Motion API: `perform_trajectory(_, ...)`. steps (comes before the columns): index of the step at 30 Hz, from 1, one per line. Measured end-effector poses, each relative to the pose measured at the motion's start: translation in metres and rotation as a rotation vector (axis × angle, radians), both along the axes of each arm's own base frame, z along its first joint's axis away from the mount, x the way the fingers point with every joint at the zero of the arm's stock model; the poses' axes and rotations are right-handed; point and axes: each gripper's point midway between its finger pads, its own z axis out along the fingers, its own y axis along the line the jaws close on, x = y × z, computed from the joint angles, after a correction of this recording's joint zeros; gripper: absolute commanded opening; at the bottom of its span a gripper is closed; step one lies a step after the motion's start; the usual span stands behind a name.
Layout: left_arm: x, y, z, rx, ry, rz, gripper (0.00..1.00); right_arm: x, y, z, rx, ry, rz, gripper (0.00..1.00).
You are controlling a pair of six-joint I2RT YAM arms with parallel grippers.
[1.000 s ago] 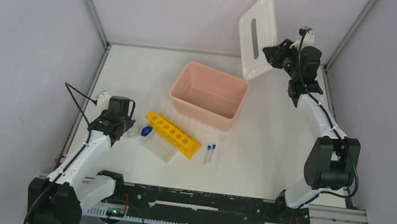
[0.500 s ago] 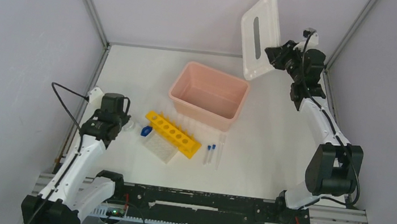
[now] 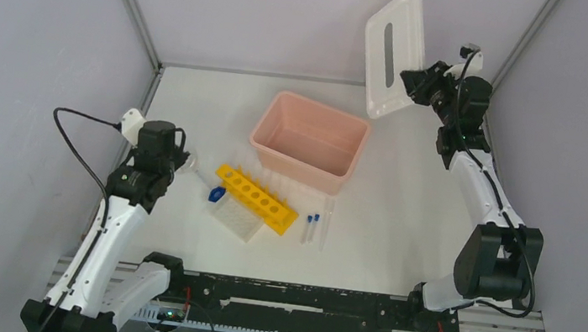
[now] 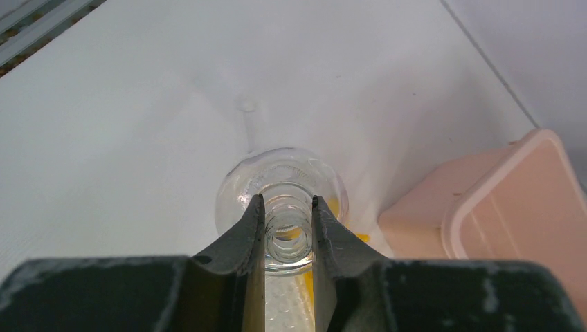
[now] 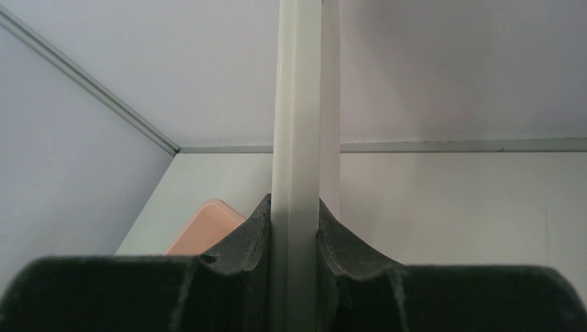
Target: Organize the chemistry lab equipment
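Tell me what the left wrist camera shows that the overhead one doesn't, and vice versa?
Left wrist only: the left gripper pinching the round clear flask by its neck, seen close. Overhead only: the right gripper holding the white lid aloft, the yellow tube rack, well plate and blue-capped vials. Both: the pink box and white table.

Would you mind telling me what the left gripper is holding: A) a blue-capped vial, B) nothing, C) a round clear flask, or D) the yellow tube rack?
C: the left wrist view shows the left gripper shut on the neck of the round clear flask.
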Motion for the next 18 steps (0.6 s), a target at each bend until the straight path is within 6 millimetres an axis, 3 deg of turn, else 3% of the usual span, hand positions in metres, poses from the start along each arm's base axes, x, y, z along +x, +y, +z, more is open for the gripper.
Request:
perform_trajectory(6, 0.016, -0.024, 0.035, -0.001, -0.057, -0.08, 0.0, -0.009, -0.007, 0.014, 0.007, -0.031, -0.017, 0.0)
perform_trajectory(12, 0.034, -0.052, 0.061, 0.001, -0.086, -0.16, 0.0, -0.016, -0.017, 0.008, 0.012, -0.016, -0.044, 0.0)
perform_trajectory(18, 0.058, -0.093, 0.078, 0.005, -0.087, -0.262, 0.0, -0.019, -0.043, -0.001, 0.031, 0.006, -0.113, 0.0)
